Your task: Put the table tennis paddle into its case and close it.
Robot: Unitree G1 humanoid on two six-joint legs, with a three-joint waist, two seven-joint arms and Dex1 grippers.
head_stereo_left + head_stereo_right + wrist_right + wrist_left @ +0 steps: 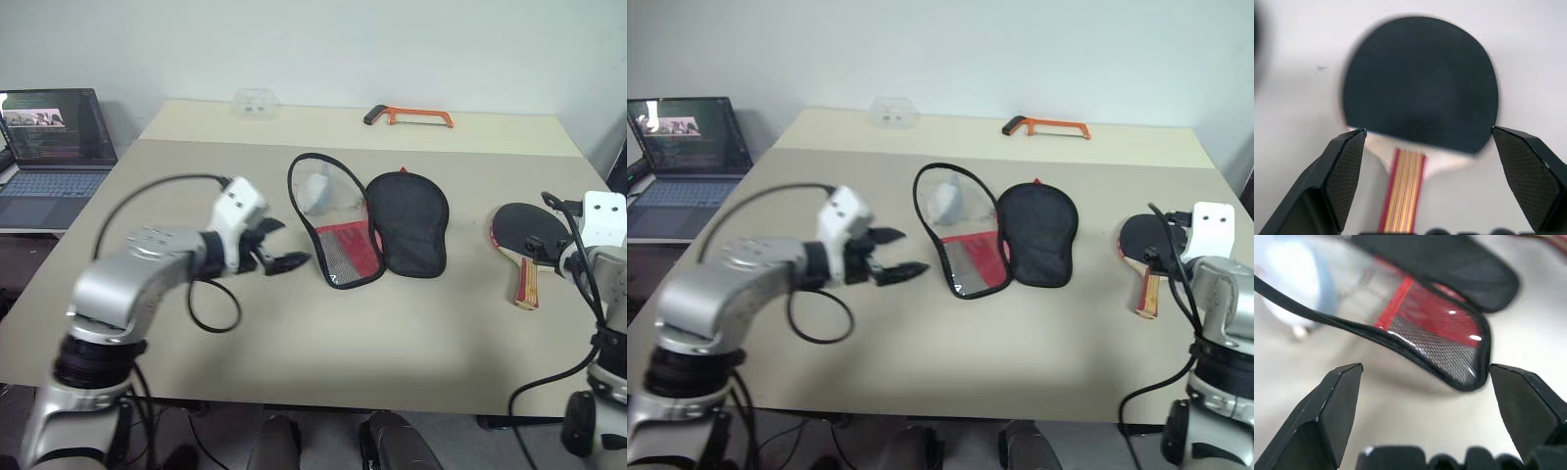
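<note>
The case (367,231) lies unzipped and spread flat at the middle of the table (294,343), its mesh pocket and red lining facing up. The left gripper (281,245) hovers just beside the case's near corner, fingers spread wide and empty. The table tennis paddle (521,238) lies well apart, black face up, with the right gripper (1427,161) above its handle, also wide open.
</note>
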